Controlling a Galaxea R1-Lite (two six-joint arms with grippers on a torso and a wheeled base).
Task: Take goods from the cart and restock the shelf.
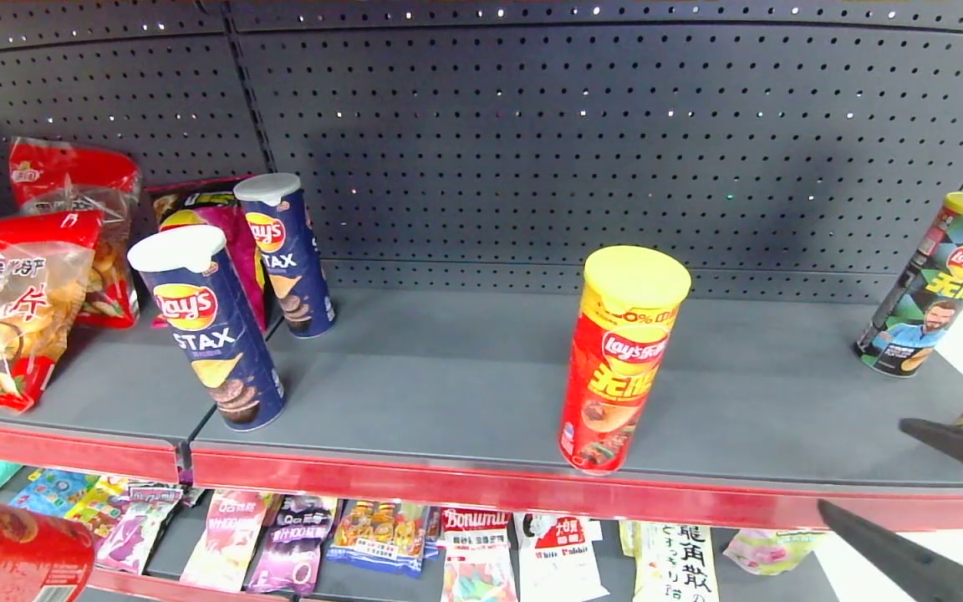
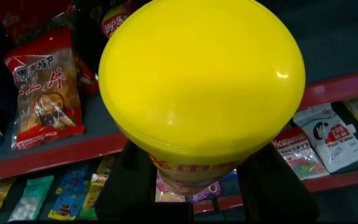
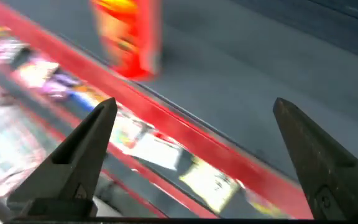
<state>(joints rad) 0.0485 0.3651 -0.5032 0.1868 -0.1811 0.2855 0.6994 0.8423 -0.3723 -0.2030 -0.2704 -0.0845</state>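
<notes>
Head view: held can point(image 1: 13, 548) lies low at the near left, below the shelf point(image 1: 465, 393) edge, its long axis tipped sideways. Bare shelf between the blue cans point(image 1: 214, 334) and the shelved red can point(image 1: 619, 359) lies up and right of it. Right gripper point(image 1: 862, 466) is spread and empty.
Left wrist view: left gripper point(image 2: 201, 180) pinches the held can, yellow lid toward the camera.
Right wrist view: the spread fingers sit near the shelf edge.

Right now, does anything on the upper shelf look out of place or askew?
The red can stands alone at the very front of the shelf, its base close to the red edge strip, where it might be knocked off. Nothing looks spilled or damaged.
</notes>
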